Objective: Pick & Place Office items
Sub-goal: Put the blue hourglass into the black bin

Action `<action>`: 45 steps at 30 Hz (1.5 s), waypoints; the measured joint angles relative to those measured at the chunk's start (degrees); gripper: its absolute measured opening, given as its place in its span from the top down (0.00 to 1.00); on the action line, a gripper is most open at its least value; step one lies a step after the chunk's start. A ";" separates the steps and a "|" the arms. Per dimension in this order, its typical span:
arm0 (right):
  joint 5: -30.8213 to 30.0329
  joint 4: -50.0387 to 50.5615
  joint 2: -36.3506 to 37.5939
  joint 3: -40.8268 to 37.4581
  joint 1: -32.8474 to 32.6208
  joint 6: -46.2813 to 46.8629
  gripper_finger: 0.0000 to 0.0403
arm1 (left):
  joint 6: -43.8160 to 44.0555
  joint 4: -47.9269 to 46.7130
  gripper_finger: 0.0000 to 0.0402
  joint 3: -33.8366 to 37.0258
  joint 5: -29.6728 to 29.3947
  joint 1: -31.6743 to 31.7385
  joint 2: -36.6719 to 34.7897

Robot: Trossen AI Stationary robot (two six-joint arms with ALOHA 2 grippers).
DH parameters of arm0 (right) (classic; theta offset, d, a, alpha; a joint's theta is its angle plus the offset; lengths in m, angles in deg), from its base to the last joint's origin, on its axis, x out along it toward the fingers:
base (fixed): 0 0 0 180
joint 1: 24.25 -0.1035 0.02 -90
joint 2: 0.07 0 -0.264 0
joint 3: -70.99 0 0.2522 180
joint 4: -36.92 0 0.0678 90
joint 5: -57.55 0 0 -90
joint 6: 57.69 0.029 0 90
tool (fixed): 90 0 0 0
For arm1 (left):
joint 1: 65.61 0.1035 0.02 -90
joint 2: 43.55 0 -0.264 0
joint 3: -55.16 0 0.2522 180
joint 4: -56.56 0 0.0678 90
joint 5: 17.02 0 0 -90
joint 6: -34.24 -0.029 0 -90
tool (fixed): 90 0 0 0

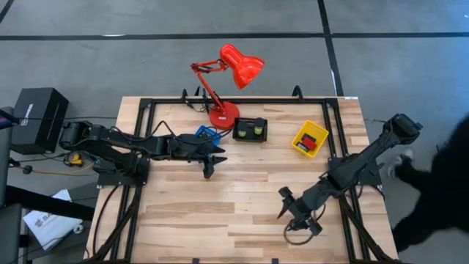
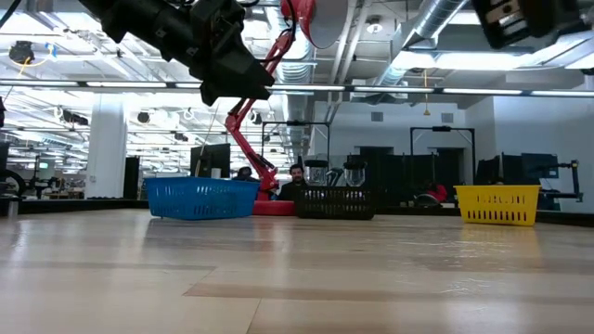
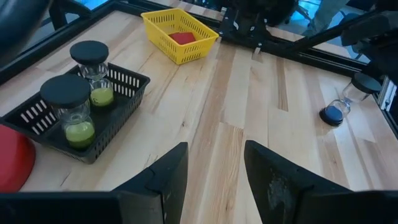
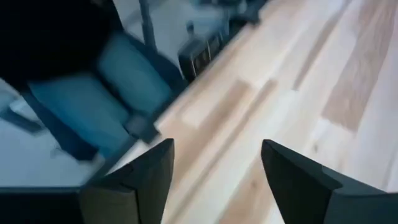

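My left gripper (image 1: pixel 212 165) (image 3: pixel 214 155) hangs open and empty above the table's middle, just near of the blue bin (image 1: pixel 207 134). My right gripper (image 1: pixel 287 207) (image 4: pixel 217 149) is open and empty over the table's near right part. Two hourglasses with black caps and green sand (image 3: pixel 79 112) (image 3: pixel 93 71) stand upright in the black bin (image 3: pixel 140 78) (image 1: pixel 250 130). A red block (image 3: pixel 182 38) lies in the yellow bin (image 3: pixel 165 50) (image 1: pixel 300 136). A blue-sand hourglass (image 3: pixel 345 102) lies tipped on the table near the right arm.
A tall red desk lamp (image 1: pixel 223 115) (image 2: pixel 264 111) stands at the far edge between the blue and black bins. The three bins line the far side (image 2: pixel 201 198) (image 2: pixel 336 202) (image 2: pixel 497 204). A person in dark clothing (image 1: pixel 440 183) is at the table's right side. Bare wood spans the middle.
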 joint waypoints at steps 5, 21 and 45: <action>-0.11 14.00 -4.53 9.58 0.31 -0.90 0.37 | -0.21 0.39 0.62 -0.01 0.02 0.00 0.00; 6.49 42.17 -21.62 25.14 -1.33 5.68 0.35 | -0.34 0.39 0.62 -0.01 0.28 0.00 0.00; 7.43 51.58 -25.76 25.75 -1.65 7.53 0.35 | -0.33 0.36 0.62 0.03 0.19 0.00 0.02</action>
